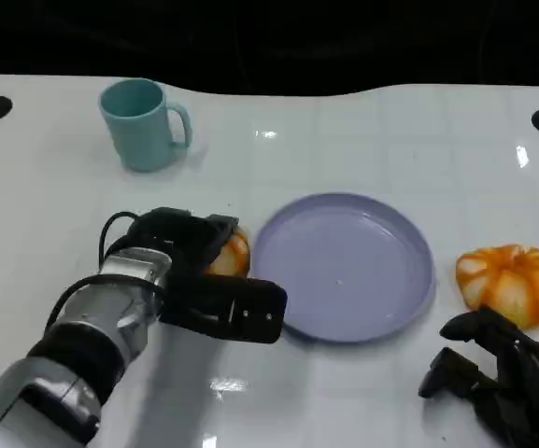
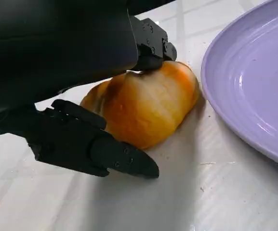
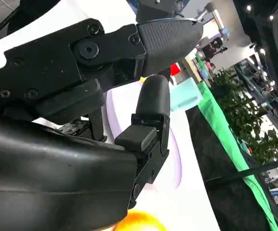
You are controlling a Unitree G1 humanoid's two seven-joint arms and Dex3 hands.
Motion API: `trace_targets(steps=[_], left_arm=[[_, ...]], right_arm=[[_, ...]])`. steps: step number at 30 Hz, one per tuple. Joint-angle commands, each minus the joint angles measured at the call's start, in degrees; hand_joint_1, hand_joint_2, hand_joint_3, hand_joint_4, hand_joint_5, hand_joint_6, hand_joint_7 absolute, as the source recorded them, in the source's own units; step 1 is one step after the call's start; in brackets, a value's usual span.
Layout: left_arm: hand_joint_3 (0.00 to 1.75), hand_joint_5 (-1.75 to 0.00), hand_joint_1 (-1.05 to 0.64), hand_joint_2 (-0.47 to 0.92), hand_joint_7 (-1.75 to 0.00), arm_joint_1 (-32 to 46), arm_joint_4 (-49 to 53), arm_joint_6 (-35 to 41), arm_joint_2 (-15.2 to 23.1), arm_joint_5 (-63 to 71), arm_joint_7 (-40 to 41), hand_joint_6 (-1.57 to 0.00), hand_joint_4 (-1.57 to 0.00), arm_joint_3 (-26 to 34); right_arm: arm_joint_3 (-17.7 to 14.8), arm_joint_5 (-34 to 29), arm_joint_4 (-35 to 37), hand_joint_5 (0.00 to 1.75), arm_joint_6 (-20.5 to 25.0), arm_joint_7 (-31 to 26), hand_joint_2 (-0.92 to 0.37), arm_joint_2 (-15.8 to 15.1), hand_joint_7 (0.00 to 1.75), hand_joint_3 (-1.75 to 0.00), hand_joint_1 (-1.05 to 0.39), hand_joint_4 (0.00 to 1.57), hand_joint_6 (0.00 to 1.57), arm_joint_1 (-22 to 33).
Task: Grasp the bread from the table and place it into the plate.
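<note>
A golden-orange bread roll (image 1: 230,254) lies on the white table just left of the lilac plate (image 1: 344,271). My left hand (image 1: 194,271) reaches over it from the near side. In the left wrist view a finger touches the top of the bread (image 2: 148,106), and the thumb (image 2: 105,149) lies straight along its near side, low by the table. The bread rests on the table, close to the plate's rim (image 2: 254,72). My right hand (image 1: 498,373) sits at the near right with fingers apart and holds nothing.
A teal mug (image 1: 143,123) stands at the back left. An orange, white-striped pumpkin-shaped item (image 1: 510,280) lies right of the plate, just beyond my right hand. The table's far edge meets a dark background.
</note>
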Motion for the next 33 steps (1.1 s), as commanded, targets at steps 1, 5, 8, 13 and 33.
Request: trace_targets(steps=[1, 5, 8, 13, 33], left_arm=[[0.01, -0.04, -0.64, 0.86, -0.01, -2.0, 5.28, -0.91, -0.59, -1.4, 1.65, -0.16, -0.11, -1.13], [0.01, -0.1, -0.51, 0.88, -0.05, -2.48, 8.67, -4.13, -0.68, -3.51, 4.16, -0.31, -0.27, -0.8], [0.05, -0.46, -0.42, 0.9, -0.13, -2.49, 10.01, -4.87, -0.91, -5.16, 8.17, -0.68, -0.63, -0.08], [0.23, -1.67, -0.27, 0.92, -1.49, -1.35, 11.22, -8.38, -0.09, -6.12, 18.9, -0.67, -0.82, 0.11], [0.46, -1.75, -0.15, 0.86, -1.74, -4.02, 8.97, -9.03, -0.18, -12.94, 29.96, -0.52, -0.81, 6.73]], right_arm=[[-0.15, 0.13, -0.77, 1.47, 0.8, -0.11, -0.92, -1.02, 1.13, -0.22, -0.51, 0.68, 0.63, 0.71], [-0.21, 0.2, -0.71, 1.47, 0.47, 0.24, -0.92, -0.98, 1.14, -0.23, -0.51, 0.68, 0.62, 0.74], [-0.31, 0.49, -0.71, 1.47, 1.06, 0.26, -0.92, -1.03, 1.15, -0.23, -0.51, 0.68, 0.61, 0.68], [-0.19, -0.05, -1.01, 1.47, 0.73, -0.24, -0.92, -1.15, 1.15, -0.23, -0.52, 0.69, 0.62, 0.81], [-0.71, 0.17, 2.04, 1.49, -1.07, 0.82, -0.92, -0.82, 1.15, -0.25, -0.5, 0.66, 0.59, -0.33]])
